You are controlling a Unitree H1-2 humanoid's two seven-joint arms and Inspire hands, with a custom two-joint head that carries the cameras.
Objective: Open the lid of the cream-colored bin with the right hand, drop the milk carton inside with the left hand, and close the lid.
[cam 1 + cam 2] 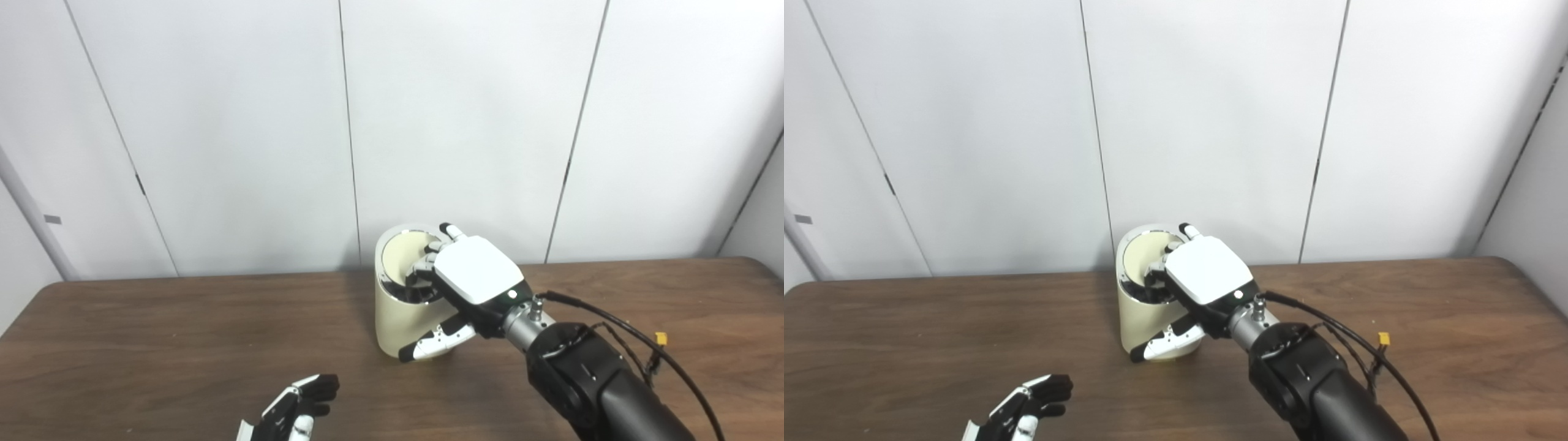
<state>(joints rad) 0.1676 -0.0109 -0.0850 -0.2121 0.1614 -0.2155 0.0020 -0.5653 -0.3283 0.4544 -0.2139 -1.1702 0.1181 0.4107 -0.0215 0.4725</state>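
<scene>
The cream-colored bin [404, 324] stands on the table near the back wall. Its round lid [401, 254], with a chrome rim, is closed. My right hand [471, 275] is at the top of the bin. Its fingers [425, 263] curl onto the lid's edge, and its thumb [435, 344] points down along the bin's front. My left hand [294, 410] is low at the picture's bottom edge, left of the bin and apart from it, open and empty. No milk carton is in view.
The brown wooden table [153, 343] runs across the picture, with white wall panels [245, 122] close behind the bin. A black cable with a small yellow connector [661, 337] runs from my right wrist along my right forearm.
</scene>
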